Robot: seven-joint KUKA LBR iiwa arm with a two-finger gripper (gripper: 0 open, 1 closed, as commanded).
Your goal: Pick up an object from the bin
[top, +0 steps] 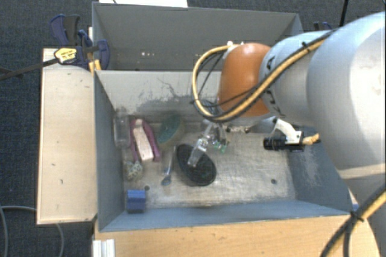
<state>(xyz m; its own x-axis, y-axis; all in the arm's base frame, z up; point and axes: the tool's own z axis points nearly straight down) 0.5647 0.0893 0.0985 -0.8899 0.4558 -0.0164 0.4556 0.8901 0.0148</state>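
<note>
We note gripper (201, 152) over black oval thing (200, 174), middle of bin (106, 153) (pink packet (145, 140) left); grip state we cannot tell.

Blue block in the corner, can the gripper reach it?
Probably yes. Nothing lies on the blue block, and the gripper hangs over the black oval thing nearby. But the block sits near the bin wall, which may crowd the grasp.

The oval (200, 174) is black, the block (136, 199) blue.
</note>
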